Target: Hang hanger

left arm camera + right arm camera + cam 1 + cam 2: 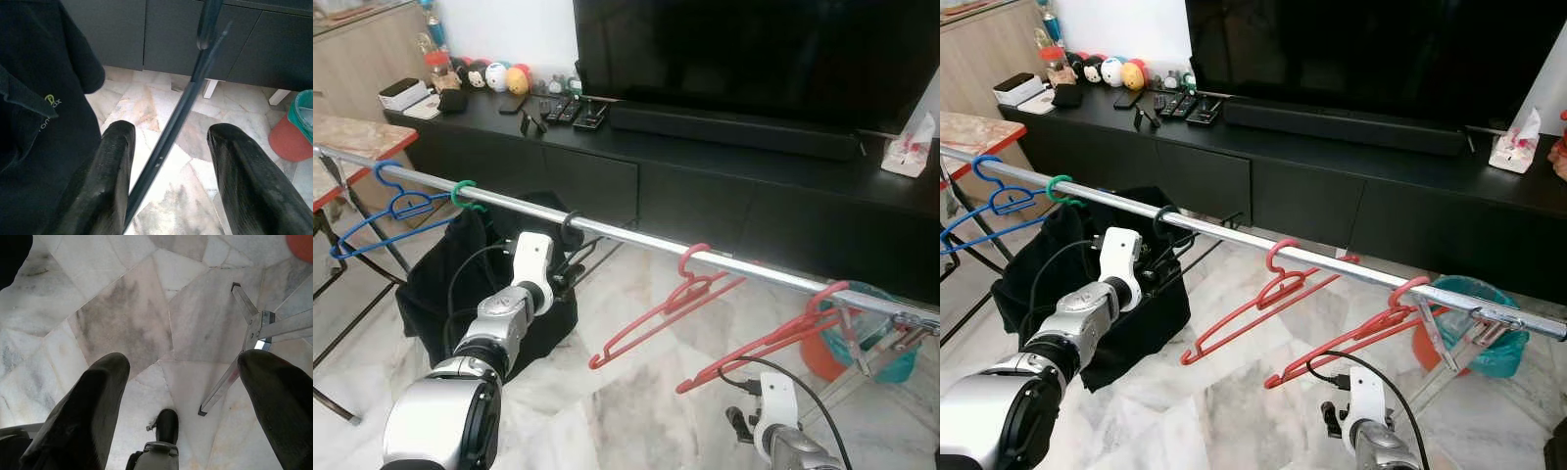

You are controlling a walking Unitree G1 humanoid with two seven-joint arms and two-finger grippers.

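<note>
A silver rail (636,235) crosses the room. On it hang a blue hanger (386,211), a green-hooked hanger (462,194) carrying a black garment (440,284), a black hanger (571,229) and two red hangers (671,304) (773,343). My left gripper (168,134) is raised just below the rail at the black hanger. It is open, and the hanger's dark bar (181,112) runs between its fingers without being clamped. My right gripper (183,364) hangs low and open over the marble floor, near the rack's metal foot (244,347).
A long black TV console (724,196) with a large TV (754,49) stands right behind the rail. A red bucket with a teal bag (871,338) sits by the rack's right end. A red-edged table (352,142) stands at the left.
</note>
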